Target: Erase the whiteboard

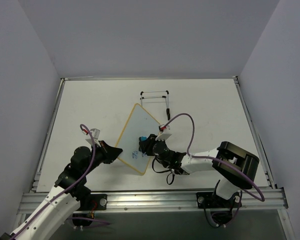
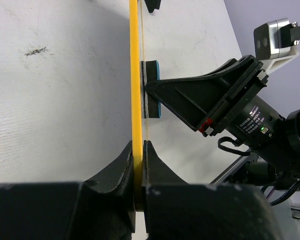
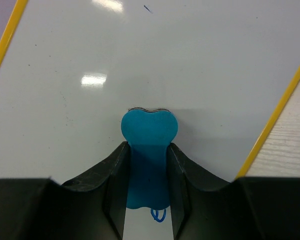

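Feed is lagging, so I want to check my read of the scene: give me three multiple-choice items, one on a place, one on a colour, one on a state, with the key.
1. Where does the left hand grip the whiteboard?
A. on its yellow frame edge
B. in the middle of its white face
C. nowhere, it hangs clear of it

2. What colour is the eraser in the right hand?
A. red
B. blue
C. green

3. How does the board's writing stand?
A. all wiped away
B. some blue marks are left
C. it fills the whole face

Key: 1 A, the left wrist view shows that hand shut on the yellow edge. 2 B, the right wrist view shows a blue block clamped and pressed to the board. 3 B, a small blue scribble shows beside the eraser.
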